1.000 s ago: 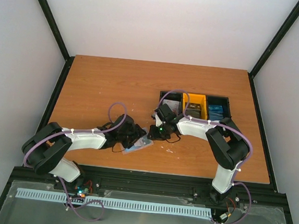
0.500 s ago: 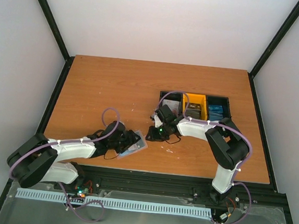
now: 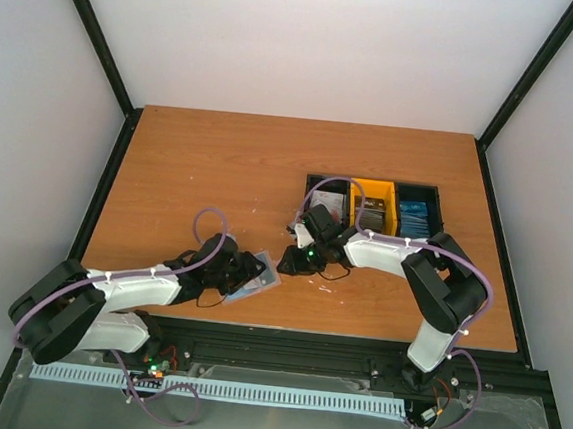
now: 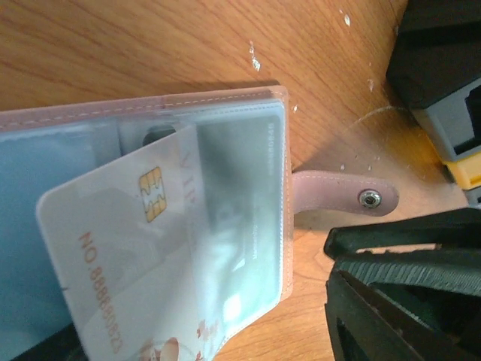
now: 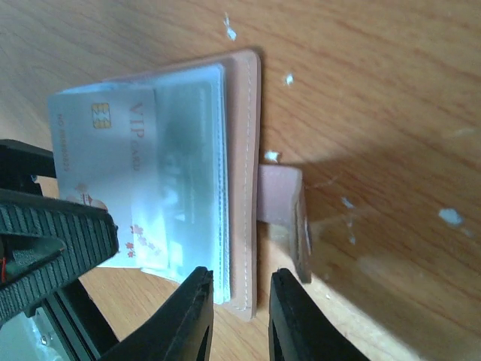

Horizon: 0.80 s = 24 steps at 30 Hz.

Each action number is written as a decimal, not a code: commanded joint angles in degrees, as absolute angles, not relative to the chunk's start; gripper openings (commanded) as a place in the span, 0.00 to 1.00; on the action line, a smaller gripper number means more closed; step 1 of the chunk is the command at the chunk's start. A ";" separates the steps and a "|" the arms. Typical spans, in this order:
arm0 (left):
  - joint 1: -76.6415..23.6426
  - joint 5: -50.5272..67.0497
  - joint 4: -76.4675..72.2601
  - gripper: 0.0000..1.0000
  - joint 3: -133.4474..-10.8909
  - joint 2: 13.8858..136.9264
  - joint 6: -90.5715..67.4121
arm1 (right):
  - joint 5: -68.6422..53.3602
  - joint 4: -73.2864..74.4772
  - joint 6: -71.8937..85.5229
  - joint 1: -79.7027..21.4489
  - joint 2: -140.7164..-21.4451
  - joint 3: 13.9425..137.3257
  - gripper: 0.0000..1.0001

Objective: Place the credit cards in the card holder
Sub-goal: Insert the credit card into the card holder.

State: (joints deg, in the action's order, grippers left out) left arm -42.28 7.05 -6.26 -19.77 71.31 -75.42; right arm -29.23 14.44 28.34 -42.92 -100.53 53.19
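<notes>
The card holder (image 3: 259, 284) lies open near the table's front edge, tan-pink outside (image 4: 150, 105) and pale blue inside. A white credit card (image 4: 135, 248) with a gold chip and red print sits partly under a clear slot, its lower end sticking out. My left gripper (image 3: 242, 274) is open over that end, and one dark finger (image 4: 398, 301) stands clear of the holder's edge. My right gripper (image 5: 240, 316) is narrowly open astride the holder's pink edge (image 5: 244, 150) beside the snap strap (image 5: 282, 203). More credit cards (image 3: 370, 214) lie in the bins.
A row of three bins stands at the back right: black (image 3: 330, 196), yellow (image 3: 374, 194) and black (image 3: 420, 201), each with a card stack. The two grippers are close together over the holder. White flecks dot the wood near the strap.
The left arm has drawn back toward the near left, and its jaws have narrowed. The holder has slid slightly toward the front edge. The right gripper followed it a little left.
</notes>
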 commanded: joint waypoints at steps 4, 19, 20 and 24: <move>-42.61 6.75 5.90 0.65 -19.77 66.59 -74.57 | -29.60 12.76 28.03 -43.49 -99.91 53.61 0.22; -39.49 10.92 8.79 0.45 -26.39 71.53 -68.28 | -26.33 15.07 28.64 -45.09 -103.61 58.05 0.22; -39.47 10.90 9.67 0.45 -26.78 72.00 -67.86 | -23.20 16.33 29.28 -45.09 -103.62 58.69 0.23; -39.30 11.08 10.25 0.45 -27.36 72.70 -66.01 | -13.91 19.96 29.52 -45.09 -102.68 60.15 0.27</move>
State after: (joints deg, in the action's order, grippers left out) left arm -40.01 10.55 7.79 -25.28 71.81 -69.80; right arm -24.40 16.08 28.99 -44.66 -103.11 57.98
